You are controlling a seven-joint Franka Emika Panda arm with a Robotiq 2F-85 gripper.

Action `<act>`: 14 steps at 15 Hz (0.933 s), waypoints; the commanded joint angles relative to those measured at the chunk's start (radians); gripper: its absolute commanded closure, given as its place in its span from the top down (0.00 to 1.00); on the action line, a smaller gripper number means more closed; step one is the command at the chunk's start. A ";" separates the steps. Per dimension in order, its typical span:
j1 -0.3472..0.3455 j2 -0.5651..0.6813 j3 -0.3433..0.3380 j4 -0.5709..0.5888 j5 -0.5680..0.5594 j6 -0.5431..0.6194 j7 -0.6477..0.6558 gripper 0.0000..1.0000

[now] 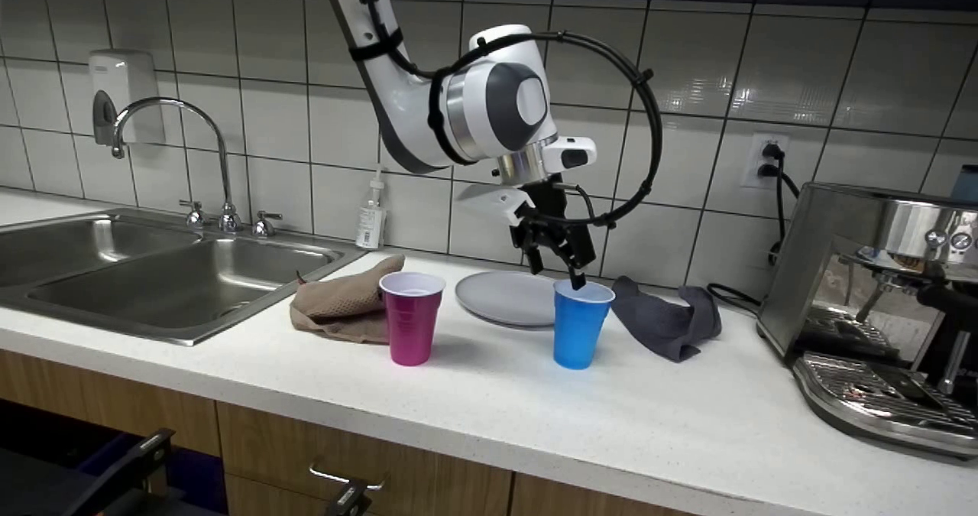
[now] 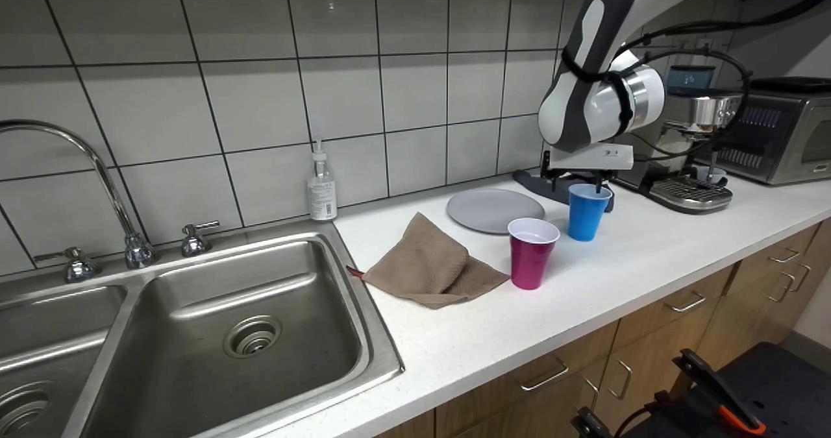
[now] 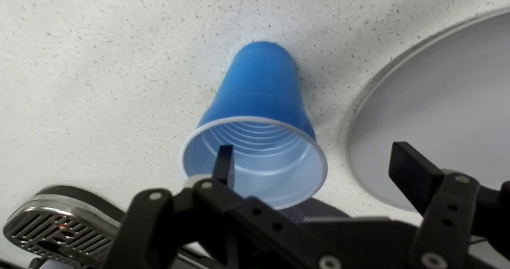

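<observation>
My gripper (image 1: 556,273) is open and empty, pointing down over the blue cup (image 1: 579,329). It also shows in an exterior view (image 2: 576,189). In the wrist view the gripper (image 3: 312,151) has one finger across the mouth of the blue cup (image 3: 259,85). The other finger is out to the side, over the grey plate (image 3: 438,101). I cannot tell whether the first fingertip is inside the cup or just above it. The cup stands upright, with a white inside. A magenta cup (image 1: 412,321) stands upright apart from it, also in an exterior view (image 2: 531,256).
A dark grey cloth (image 1: 665,321) lies behind the blue cup. A brown cloth (image 2: 428,263) lies by the magenta cup. A coffee machine (image 1: 879,309) stands at one end, a steel sink (image 2: 253,282) and tap at the other. A soap bottle (image 2: 322,191) stands by the tiled wall.
</observation>
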 commanded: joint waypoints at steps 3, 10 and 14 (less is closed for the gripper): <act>-0.100 -0.009 0.087 0.052 0.014 -0.064 0.000 1.00; -0.227 0.008 0.211 0.106 0.040 -0.109 -0.024 1.00; -0.285 0.030 0.266 0.142 0.075 -0.126 -0.032 1.00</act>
